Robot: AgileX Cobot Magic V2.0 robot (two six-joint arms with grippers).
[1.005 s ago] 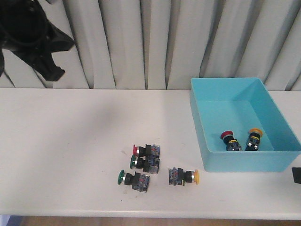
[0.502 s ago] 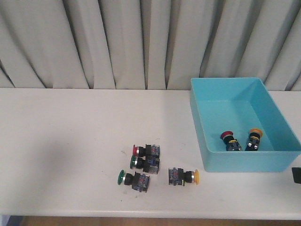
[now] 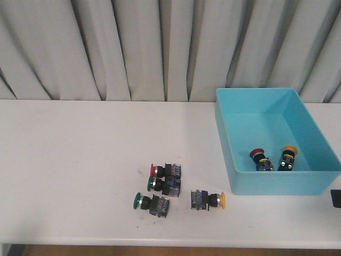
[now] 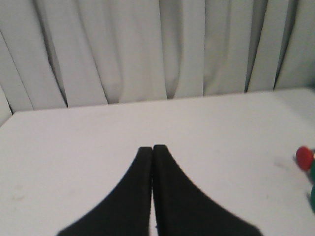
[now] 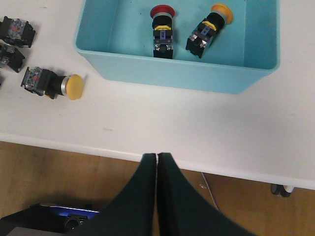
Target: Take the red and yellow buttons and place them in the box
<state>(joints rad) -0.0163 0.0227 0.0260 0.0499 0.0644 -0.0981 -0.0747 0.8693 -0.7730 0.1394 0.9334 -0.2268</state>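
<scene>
From the front, the turquoise box (image 3: 277, 141) sits at the table's right and already holds two buttons: a red-capped button (image 3: 260, 157) and a yellow-capped button (image 3: 287, 157), side by side on its floor. Left of the box, out on the white table (image 3: 80, 160), a small cluster waits: a red button (image 3: 165, 170), two green-capped buttons (image 3: 164, 184) (those are not wanted), and a yellow button (image 3: 208, 200) lying nearest the box. So I'd judge the job roughly half done, with one red and one yellow left. Neither arm shows here, apart from a dark sliver at the right edge.

In the left wrist view, the left gripper (image 4: 152, 149) hovers over bare table with its jaws pressed together and empty, the red cap just visible at the frame's edge.

In the right wrist view, the right gripper (image 5: 156, 156) hangs over the table's near edge, jaws closed on nothing, facing the box and the loose yellow button.
</scene>
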